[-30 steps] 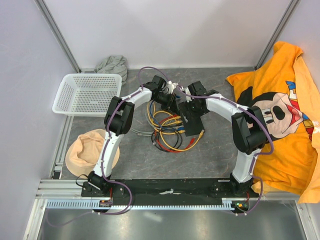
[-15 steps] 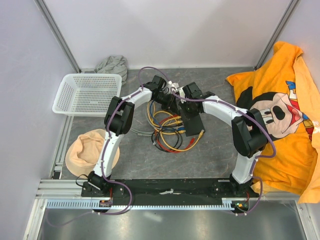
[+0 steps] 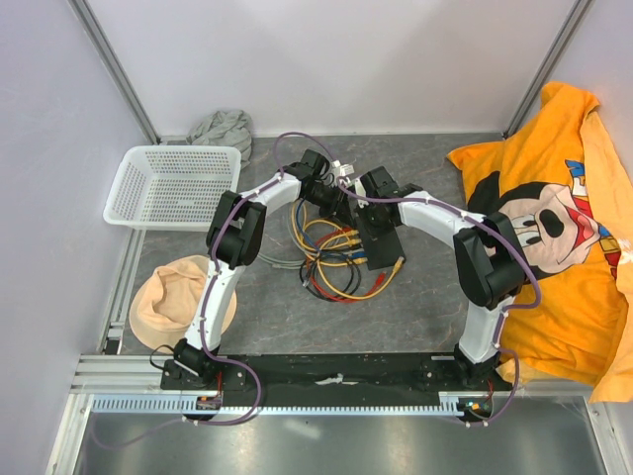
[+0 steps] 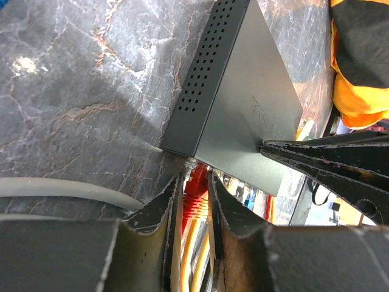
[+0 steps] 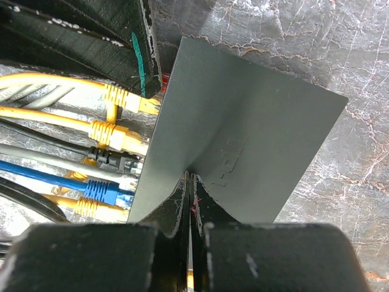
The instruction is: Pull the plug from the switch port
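The switch is a flat matte-black box lying on the grey table, also seen from above. My left gripper is shut on a red plug that sits in the socket at the switch's far left corner. A yellow cable runs back between its fingers. My right gripper is shut with nothing between its fingers, and its tips rest on the flat top of the switch. Several other plugs, yellow, black and blue, sit along the socket edge. From above, both grippers meet at the switch's far end.
Coiled yellow, red and black cables lie left of the switch. A white basket stands at the back left, with a grey cloth behind it. A beige cloth lies front left. An orange printed cloth covers the right side.
My right gripper has gone from wide open to shut and has moved slightly left over the top of the switch. The left gripper and the red plug have not moved.
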You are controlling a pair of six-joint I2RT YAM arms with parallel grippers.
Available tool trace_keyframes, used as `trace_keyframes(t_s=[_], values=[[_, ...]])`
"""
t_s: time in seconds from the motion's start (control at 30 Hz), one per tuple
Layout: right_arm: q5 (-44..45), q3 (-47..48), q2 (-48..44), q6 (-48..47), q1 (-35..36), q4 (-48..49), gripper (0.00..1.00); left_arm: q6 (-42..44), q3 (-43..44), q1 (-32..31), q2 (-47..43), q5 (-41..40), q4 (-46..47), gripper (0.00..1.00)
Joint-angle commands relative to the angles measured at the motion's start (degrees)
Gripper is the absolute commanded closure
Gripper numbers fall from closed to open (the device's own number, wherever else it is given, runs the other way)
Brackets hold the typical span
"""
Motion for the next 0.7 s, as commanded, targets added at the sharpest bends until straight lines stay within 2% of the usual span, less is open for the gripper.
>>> trace_keyframes(t_s=[0.0,0.4,0.67], values=[[2.4,-3.3,1.6,-0.4,0.1,-1.2,1.0,1.5,0.2,-1.5,1.2,-1.6,-3.4,0.99],[1.2,-5.4,3.4,0.2,-0.9,-1.9,1.0,0.5,-8.3,2.2,-1.5,0.4,-2.1,0.98],[1.4,-4.7,4.7,-0.4,-0.9,-2.1,1.0,2.3,-9.0,3.4,-1.7,2.7,-2.3,0.98]])
